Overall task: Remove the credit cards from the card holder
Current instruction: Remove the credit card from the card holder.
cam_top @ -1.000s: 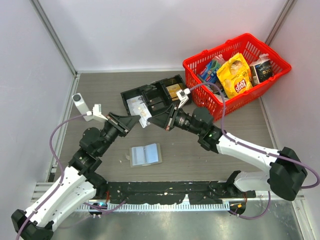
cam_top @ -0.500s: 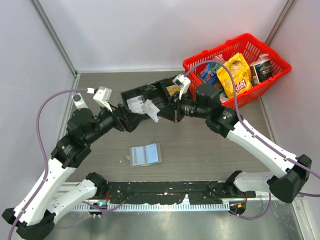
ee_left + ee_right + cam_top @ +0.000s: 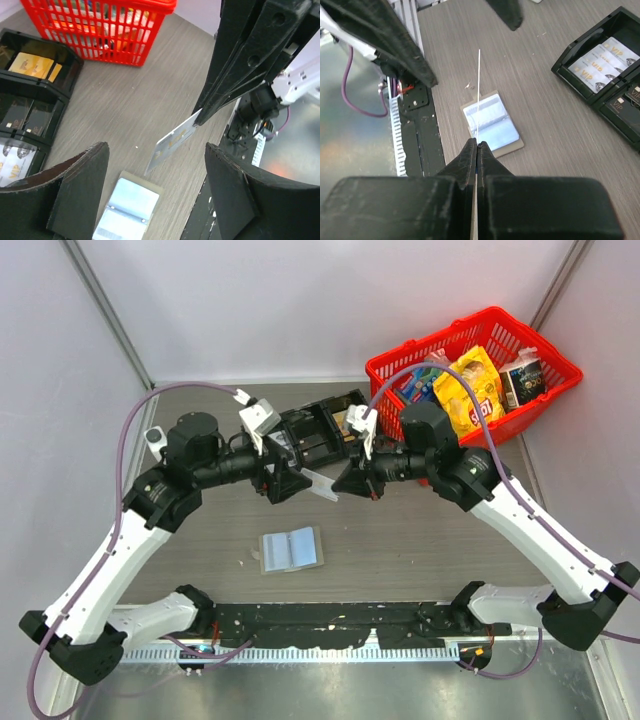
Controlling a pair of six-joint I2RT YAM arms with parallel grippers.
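Note:
The card holder [image 3: 291, 549] lies open on the table, grey-edged with pale blue pockets. It also shows in the left wrist view [image 3: 127, 207] and in the right wrist view [image 3: 492, 122]. My right gripper [image 3: 345, 483] is shut on a whitish credit card [image 3: 318, 483] and holds it in the air above the holder. That card is seen edge-on in the right wrist view [image 3: 479, 95], with the right gripper [image 3: 477, 145] pinching its near end. My left gripper [image 3: 285, 480] is wide open, facing the card [image 3: 175, 140] from the left without touching it.
A long black compartmented tray [image 3: 310, 425] with cards in it stands behind the grippers, also in the left wrist view [image 3: 30, 100] and the right wrist view [image 3: 605, 65]. A red basket [image 3: 470, 370] of snack packs sits at the back right. The black rail [image 3: 330, 620] runs along the near edge.
Both arms have lifted their elbows. The card has shifted right and slightly nearer with the right gripper, away from the tray. The left gripper now stands open at the card.

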